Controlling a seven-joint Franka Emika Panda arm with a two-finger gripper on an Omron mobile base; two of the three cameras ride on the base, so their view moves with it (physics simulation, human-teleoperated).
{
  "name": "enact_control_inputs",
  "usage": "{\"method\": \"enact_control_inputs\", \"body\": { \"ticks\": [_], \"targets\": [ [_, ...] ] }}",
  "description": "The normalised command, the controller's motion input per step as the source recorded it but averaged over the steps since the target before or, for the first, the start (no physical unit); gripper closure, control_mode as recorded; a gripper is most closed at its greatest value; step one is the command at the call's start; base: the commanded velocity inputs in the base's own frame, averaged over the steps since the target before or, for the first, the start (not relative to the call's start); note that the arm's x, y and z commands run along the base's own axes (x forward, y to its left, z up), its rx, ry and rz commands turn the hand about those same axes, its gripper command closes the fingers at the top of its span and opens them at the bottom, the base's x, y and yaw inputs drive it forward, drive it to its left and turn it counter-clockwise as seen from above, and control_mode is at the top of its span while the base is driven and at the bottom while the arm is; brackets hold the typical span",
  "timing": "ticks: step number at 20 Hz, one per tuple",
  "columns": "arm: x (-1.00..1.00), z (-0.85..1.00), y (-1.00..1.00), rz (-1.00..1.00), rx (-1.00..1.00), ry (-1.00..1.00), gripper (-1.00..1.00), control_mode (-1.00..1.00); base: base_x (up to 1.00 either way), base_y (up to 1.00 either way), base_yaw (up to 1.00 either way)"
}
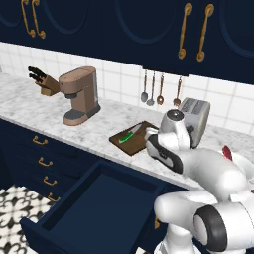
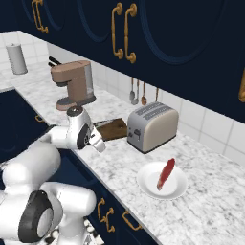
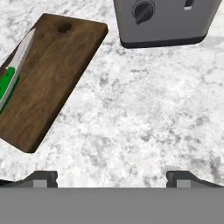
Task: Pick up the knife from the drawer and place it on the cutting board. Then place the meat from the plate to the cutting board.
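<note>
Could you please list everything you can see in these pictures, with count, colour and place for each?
knife: one, green handle, silver blade, lying on the cutting board.
cutting board: one, dark brown, on the counter left of the toaster.
meat: one, red, on the plate.
plate: one, white, on the counter right of the toaster.
drawer: one, navy, pulled open below the counter.
toaster: one, silver, by the wall.
coffee machine: one, brown, on the counter.
knife block: one, tan, black handles, left of the coffee machine.
hanging utensils: four, on the tiled wall.
canister: one, grey, far left counter.
hand: one, open, over bare counter between board and toaster.
</note>
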Motion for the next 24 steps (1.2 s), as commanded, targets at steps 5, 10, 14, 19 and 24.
{"method": "enact_control_inputs", "body": {
  "ticks": [5, 10, 14, 19, 24],
  "targets": [
    [-0.98, 0.49, -0.62, 0.01, -0.13, -0.02, -1.00, -1.00, 0.00, 0.00, 0.00],
    [-0.79, 0.49, -0.75, 0.00, -0.10, 0.00, -1.00, -1.00, 0.00, 0.00, 0.00],
    [-0.50, 0.42, -0.94, 0.00, -0.01, 0.00, -1.00, -1.00, 0.00, 0.00, 0.00],
    [-0.27, 0.22, -0.95, 0.00, 0.00, 0.00, -1.00, -1.00, 0.00, 0.00, 0.00],
    [-0.12, -0.22, -0.56, 0.00, 0.00, 0.00, -1.00, -1.00, 0.00, 0.00, 0.00]
  ]
}}
